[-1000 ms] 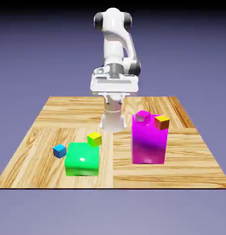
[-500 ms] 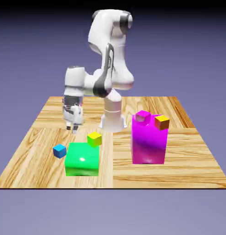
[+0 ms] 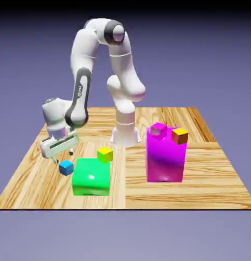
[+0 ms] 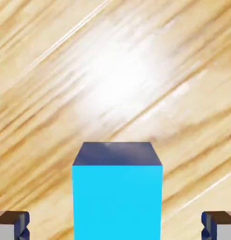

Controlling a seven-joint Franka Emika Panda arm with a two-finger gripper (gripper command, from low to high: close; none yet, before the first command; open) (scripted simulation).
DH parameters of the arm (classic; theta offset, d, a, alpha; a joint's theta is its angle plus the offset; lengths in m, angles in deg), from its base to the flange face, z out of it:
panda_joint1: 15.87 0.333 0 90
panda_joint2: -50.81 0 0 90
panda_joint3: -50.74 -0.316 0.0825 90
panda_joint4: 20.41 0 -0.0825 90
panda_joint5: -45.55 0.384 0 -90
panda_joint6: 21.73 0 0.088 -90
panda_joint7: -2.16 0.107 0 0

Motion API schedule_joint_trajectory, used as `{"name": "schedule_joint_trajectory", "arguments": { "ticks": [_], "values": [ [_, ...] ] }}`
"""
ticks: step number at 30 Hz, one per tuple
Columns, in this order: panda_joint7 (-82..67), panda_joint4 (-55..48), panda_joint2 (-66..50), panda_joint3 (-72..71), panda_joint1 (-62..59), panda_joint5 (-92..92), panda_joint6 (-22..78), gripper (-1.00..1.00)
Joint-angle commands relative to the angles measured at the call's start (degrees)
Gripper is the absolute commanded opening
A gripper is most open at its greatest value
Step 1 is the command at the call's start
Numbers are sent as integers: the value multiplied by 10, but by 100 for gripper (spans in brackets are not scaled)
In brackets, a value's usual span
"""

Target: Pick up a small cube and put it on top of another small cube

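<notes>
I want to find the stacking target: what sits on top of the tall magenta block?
On the tall magenta block sit two small cubes: a pink cube at its back corner on the exterior view's left, and an orange cube on the right. The block's top below them in the view is bare.

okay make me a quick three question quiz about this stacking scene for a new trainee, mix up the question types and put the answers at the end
1. True or false: the white arm's two-finger gripper has already lifted the small blue cube off the wooden table.
2. Multiple choice: the small magenta-pink cube rests on A) the big green block, B) the tall magenta block, C) the table.
3. Fill in: in the hand view, the blue cube shows between the two grey ____.

Key
1. False: the cube sits on the table, with the open jaws above it.
2. B, beside the small orange cube. The small yellow cube is the one on the green block.
3. Fingertips.
</notes>
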Motion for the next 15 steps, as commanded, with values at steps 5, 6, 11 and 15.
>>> {"name": "schedule_joint_trajectory", "arguments": {
  "ticks": [5,6,11,15],
  "values": [
    [-19,-10,-47,-19,-11,22,-38,-100],
    [-11,-5,-27,-11,-6,12,-22,-100],
    [32,16,77,31,17,-36,62,-100],
    [43,10,160,-2,79,-33,149,-100]
  ]
}}
